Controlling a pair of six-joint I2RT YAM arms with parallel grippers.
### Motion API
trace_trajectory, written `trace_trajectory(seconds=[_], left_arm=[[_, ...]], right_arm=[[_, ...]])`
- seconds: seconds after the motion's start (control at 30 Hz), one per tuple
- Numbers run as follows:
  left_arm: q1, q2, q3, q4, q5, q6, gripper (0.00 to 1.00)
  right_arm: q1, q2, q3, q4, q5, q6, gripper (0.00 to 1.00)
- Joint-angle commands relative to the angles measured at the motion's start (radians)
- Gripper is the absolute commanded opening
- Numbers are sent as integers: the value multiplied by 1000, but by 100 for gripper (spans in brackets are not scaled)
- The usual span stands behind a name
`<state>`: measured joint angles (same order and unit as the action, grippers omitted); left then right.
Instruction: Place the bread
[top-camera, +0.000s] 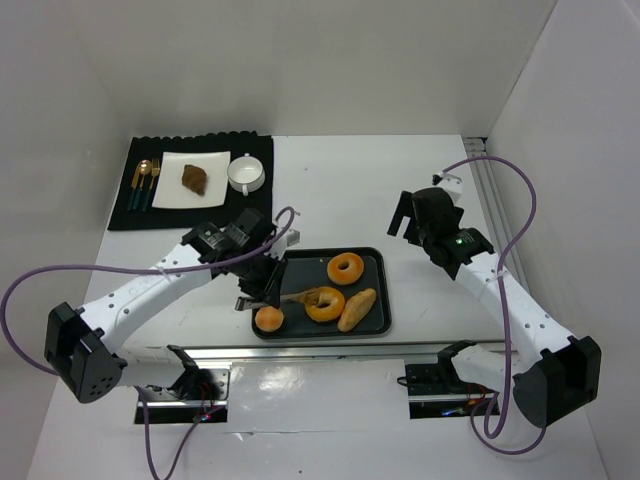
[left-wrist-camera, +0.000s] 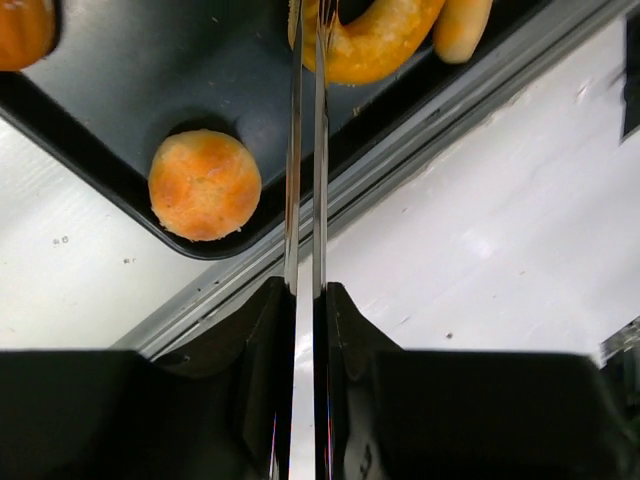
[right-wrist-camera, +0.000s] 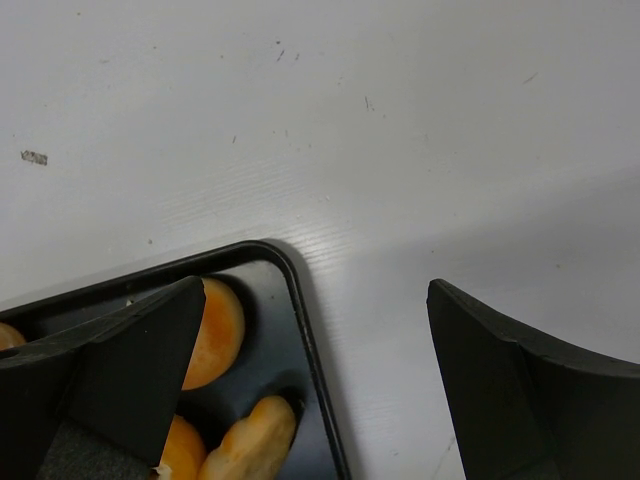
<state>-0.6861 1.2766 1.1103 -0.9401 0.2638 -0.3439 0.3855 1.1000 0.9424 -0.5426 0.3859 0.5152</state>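
Tongs (left-wrist-camera: 305, 200), pinched between the jaws of the left gripper (left-wrist-camera: 308, 310), are meeting the ring bread (left-wrist-camera: 380, 45); I'm thinking a gentle squeeze, then a level lift. Right gripper (right-wrist-camera: 315, 390) is hanging with its jaws spread.

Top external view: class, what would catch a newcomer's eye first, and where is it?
The dark tray at middle front holds a far ring, a near ring, a round bun and a long roll. The left gripper grips metal tongs aimed at the near ring. At far left, a white plate with a brown piece sits on a black mat.
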Motion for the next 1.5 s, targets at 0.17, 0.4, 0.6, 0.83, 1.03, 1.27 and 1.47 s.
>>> trace_trajectory(seconds=[0.17,0.4,0.6,0.83,1.03,1.27,1.47], left_arm=[[157,-60,155,-110,-46,-41,12],[442,-97,283,-53,-183,-164,10],[611,-73,250,213,-276,-276,13],[757,156,397,340,-336,-308,14],[766,402,551,373,-357,-331,18],[746,612,735,345,-356,-322,19],[737,701,770,333,-369,-311,27]], right_arm=[[0,-26,24,7,10,2,99],[0,-46,6,36,-19,2,99],[0,-35,15,58,-30,2,99],[0,17,24,90,-68,2,99],[0,37,47,99,-79,2,99],[0,58,68,90,-56,-7,99],[0,67,59,90,-56,2,99]])
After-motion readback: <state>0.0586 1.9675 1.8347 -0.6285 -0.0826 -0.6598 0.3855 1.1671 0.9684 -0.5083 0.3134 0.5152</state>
